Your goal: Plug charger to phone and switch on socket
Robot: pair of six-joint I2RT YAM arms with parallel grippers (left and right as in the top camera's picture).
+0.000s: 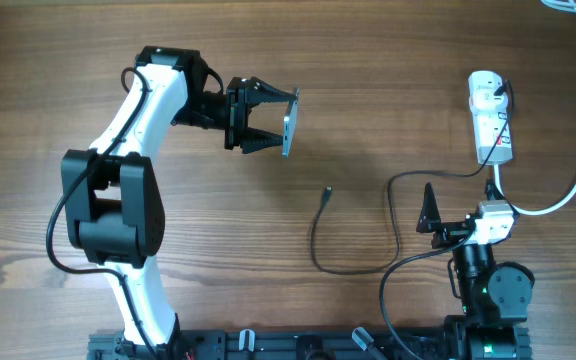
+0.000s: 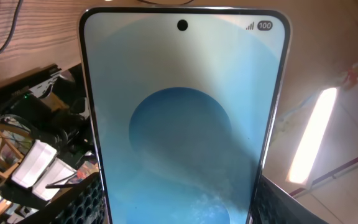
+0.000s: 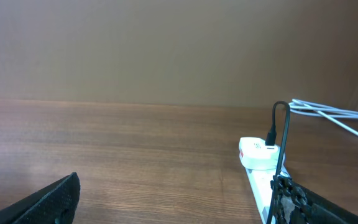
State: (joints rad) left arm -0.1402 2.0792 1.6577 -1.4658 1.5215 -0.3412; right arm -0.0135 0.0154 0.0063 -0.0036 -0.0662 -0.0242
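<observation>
While working over a table bare for a long stretch left of the socket, grips the phone in the left gripper, far left of the socket, lifted and tipped on edge, probably to offer a short end for plugging. Holds the right gripper spread wide and empty near the socket, on its near side. Leaves the charger loose between socket and phone, tip free, open room all round.

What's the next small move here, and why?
Probably move the right hand to the charger tip and grip it: the left hand holds the phone, the tip lies loose on the table, and the right hand is open.
</observation>
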